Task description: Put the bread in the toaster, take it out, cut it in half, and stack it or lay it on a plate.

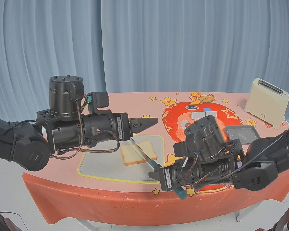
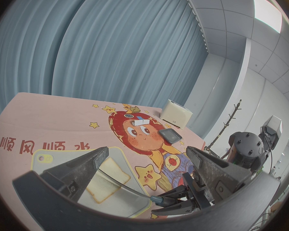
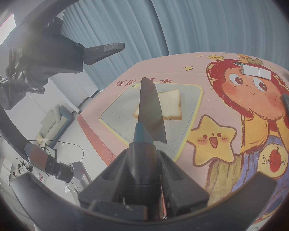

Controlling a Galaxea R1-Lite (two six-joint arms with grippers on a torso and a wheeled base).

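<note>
While the right claw (image 3: 147, 167) clamps the knife (image 1: 143, 151) by its teal handle, fingers closed tight on both sides of it, I see the blade angled across the bread (image 1: 131, 156). I can't tell whether the edge touches the slice or sits just above it. The bread lies flat on the grey cutting board (image 1: 102, 164) with the yellow rim, towards the board's right end, and looks like one whole slice. The board sits at the near edge of the counter (image 1: 125, 103), on the pink printed cloth.

The left claw (image 2: 146, 153) hangs above the board's far side, just beyond the bread. Its fingers are spread wide and hold nothing.

The cream toaster (image 1: 266, 103) stands at the far right of the counter, well apart from the board. A grey tray (image 1: 242, 133) lies near it, between the toaster and the right arm.
</note>
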